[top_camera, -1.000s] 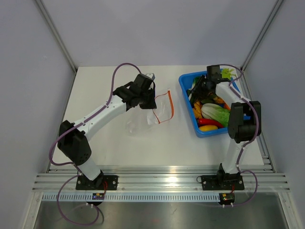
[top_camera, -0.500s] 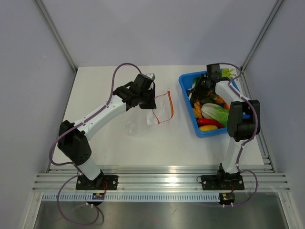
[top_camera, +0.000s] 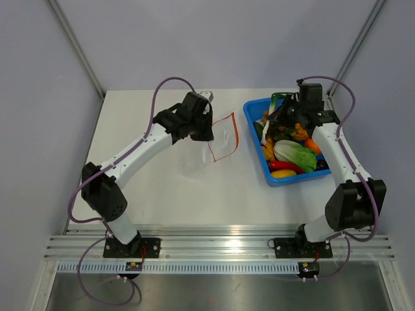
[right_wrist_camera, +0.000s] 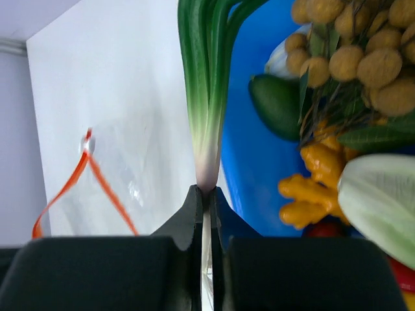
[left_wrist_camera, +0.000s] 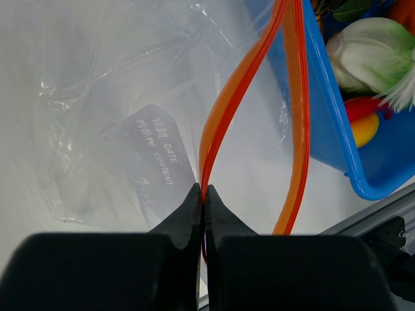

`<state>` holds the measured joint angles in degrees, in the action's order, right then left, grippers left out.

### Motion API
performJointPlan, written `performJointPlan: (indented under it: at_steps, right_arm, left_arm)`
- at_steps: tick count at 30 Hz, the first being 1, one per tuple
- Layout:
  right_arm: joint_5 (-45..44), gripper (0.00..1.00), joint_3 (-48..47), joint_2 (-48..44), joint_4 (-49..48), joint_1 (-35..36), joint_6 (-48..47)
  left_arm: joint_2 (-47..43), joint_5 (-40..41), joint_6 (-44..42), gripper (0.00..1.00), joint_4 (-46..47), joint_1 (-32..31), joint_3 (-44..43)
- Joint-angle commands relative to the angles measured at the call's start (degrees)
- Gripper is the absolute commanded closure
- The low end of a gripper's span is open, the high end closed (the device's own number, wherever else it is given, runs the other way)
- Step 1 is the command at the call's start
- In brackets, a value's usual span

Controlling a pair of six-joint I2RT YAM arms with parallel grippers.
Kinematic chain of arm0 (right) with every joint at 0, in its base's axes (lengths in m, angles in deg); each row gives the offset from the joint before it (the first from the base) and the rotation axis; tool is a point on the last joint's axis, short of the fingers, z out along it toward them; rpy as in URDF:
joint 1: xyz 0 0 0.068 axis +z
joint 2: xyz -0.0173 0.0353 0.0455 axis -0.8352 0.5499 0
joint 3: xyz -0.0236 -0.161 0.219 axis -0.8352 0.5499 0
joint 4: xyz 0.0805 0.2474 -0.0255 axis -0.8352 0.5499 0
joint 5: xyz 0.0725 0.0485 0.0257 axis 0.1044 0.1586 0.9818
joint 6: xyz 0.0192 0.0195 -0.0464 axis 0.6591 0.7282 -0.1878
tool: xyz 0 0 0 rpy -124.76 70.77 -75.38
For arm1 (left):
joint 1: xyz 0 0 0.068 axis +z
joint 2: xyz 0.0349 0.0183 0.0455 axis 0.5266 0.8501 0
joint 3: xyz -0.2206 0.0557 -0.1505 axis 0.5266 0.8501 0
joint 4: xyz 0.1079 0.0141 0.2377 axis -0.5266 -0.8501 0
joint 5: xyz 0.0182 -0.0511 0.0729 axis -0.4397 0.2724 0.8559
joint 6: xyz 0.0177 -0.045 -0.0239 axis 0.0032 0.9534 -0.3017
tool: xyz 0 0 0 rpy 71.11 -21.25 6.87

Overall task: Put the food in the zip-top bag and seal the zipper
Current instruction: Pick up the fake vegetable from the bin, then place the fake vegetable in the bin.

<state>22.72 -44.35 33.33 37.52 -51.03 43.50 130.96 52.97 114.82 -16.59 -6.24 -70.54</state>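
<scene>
The left gripper [left_wrist_camera: 203, 194] is clamping shut on one lip of the zipper [left_wrist_camera: 240, 97], its fingertips pressing together right on the orange-red strip; the other lip is bowing away toward the right, so the mouth of the zip-top bag [left_wrist_camera: 117, 97] is standing agape. The clear bag itself is sagging onto the white table [top_camera: 162, 194] below and to the left of that gripper, its printed label panel showing through the plastic. It is sitting just left of the blue bin [top_camera: 249, 111], apart from it.

Over at the right, the right gripper [right_wrist_camera: 205, 194] is pinching the green onions [right_wrist_camera: 204, 97] by their pale root end. The fingers are closing tight on that end and the green leaves are running straight out beyond the tips; from the wrist view the stalk is lying along the bin's left wall, with the open bag off to its left.

The rest of the food is lying inside the bin: the cluster of brown balls [right_wrist_camera: 363, 58] at the far side; a knobbly yellow-orange piece [right_wrist_camera: 311, 188] beneath it; a dark green piece [right_wrist_camera: 279, 97] against the blue floor; the white-green cabbage [top_camera: 295, 154] in the middle; a red piece [top_camera: 285, 166] and a yellow piece [top_camera: 283, 173] at the near end.
</scene>
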Motion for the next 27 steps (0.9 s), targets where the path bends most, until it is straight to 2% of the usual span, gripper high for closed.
performJointPlan:
  at_steps: [1, 11, 16, 20, 24, 27]
  right_arm:
    - [6.01, 1.00, 2.78, -7.02, 4.57, -0.07, -3.23]
    - [8.41, 1.00, 2.36, -17.92, 16.35, 1.95, -9.04]
    - [6.31, 1.00, 1.56, -20.12, 19.87, 7.13, -8.34]
    - [1.05, 1.00, 1.91, -21.00, 16.28, 13.02, -3.25]
    - [-5.02, 1.00, 3.84, -21.62, 8.55, 18.02, 4.47]
    - [-15.45, 1.00, 5.51, -21.62, 4.15, 19.61, 9.57]
  left_arm:
    - [1.09, -0.41, -1.11, 1.00, 0.34, 0.66, -3.37]
    - [4.87, -2.34, -0.50, 1.00, 0.34, 1.11, -7.16]
    - [5.40, -2.52, 0.12, 1.00, 0.34, 1.19, -7.77]
    - [5.31, -3.57, 0.56, 1.00, 0.78, 1.37, -7.25]
    - [4.87, -5.51, 1.26, 1.00, 1.39, 1.46, -6.89]
    - [4.26, -5.69, 2.14, 1.00, 1.13, 1.46, -7.07]
